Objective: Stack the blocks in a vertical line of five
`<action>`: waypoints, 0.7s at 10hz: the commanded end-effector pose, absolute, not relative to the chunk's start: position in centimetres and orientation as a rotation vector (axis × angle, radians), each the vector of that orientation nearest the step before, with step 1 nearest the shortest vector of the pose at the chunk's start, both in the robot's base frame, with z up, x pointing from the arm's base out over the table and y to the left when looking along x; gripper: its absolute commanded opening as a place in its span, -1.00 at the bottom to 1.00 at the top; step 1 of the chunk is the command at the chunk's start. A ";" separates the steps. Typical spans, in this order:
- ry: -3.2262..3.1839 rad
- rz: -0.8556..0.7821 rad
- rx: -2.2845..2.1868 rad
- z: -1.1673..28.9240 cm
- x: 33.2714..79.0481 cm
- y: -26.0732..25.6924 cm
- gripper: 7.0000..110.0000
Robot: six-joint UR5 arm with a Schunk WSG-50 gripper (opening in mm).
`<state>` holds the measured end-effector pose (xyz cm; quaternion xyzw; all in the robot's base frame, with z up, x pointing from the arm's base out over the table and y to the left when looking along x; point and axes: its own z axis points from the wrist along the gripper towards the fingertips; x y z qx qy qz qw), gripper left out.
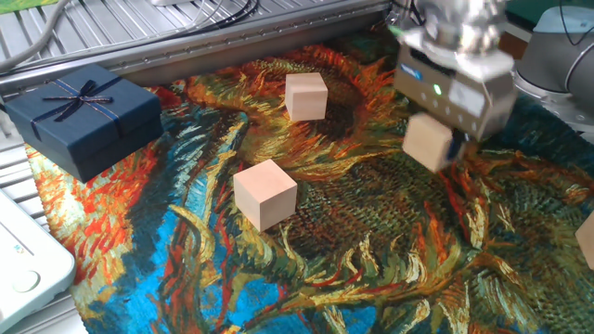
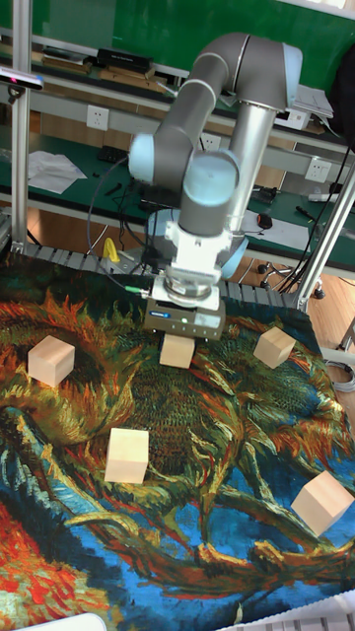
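My gripper [image 1: 442,137] is shut on a pale wooden block [image 1: 426,144] and holds it just above the painted cloth at the back right. It is motion-blurred. The tall fixed view shows the same gripper [image 2: 180,338] and held block [image 2: 177,354] below the grey arm. Several more blocks lie apart on the cloth. One block [image 1: 305,96] is at the back centre, and a second block [image 1: 264,193] sits in the middle. A third block [image 1: 587,237] is cut off by the right edge. In the tall view, loose blocks lie at the left [image 2: 51,360], centre [image 2: 127,455], right [image 2: 274,346] and lower right [image 2: 322,501].
A dark blue gift box [image 1: 83,116] with a ribbon stands at the cloth's left corner. A white device [image 1: 23,264] lies at the lower left. Grey metal rails with cables [image 1: 186,28] run along the back. The sunflower-print cloth [image 1: 371,269] covers the table.
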<state>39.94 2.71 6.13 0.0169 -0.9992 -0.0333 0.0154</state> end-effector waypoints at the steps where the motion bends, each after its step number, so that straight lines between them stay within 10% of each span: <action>1: -3.101 -0.120 0.354 9.9 41.3 -0.7 -1.00; 6: -3.027 0.273 0.876 10.2 43.3 -9.8 -1.00; 7: -2.995 0.125 0.860 9.9 41.6 -7.6 -1.00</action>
